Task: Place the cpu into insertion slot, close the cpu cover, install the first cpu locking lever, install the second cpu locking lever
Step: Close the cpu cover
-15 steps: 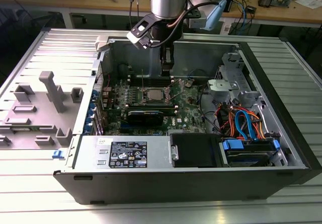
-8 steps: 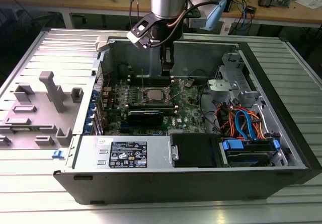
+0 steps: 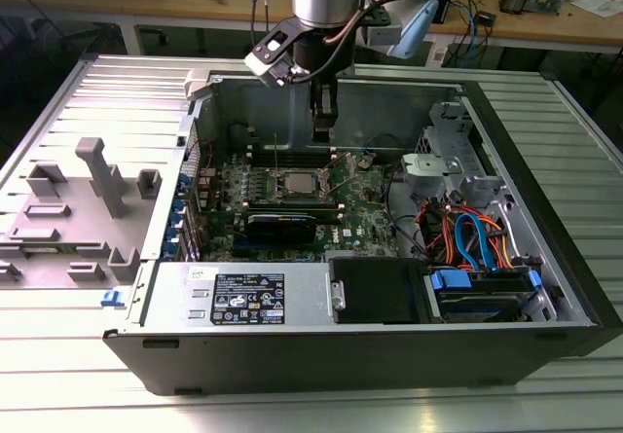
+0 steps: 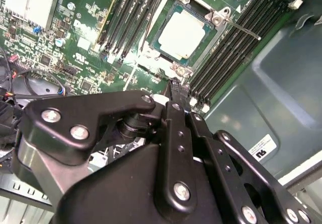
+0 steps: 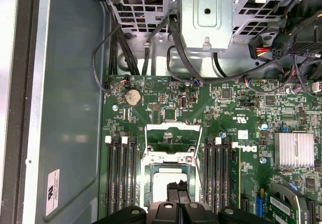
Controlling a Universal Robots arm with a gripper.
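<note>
Near the gripper (image 5: 178,186), the cpu (image 4: 183,32) sits in the insertion slot (image 4: 152,46).

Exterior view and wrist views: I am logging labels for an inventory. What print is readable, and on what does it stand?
Black-and-white label on the silver metal box, exterior view: too small to read.
White sticker on the grey metal case floor: too blurred to read.
White markings on the green circuit board: too small to quote reliably.
</note>
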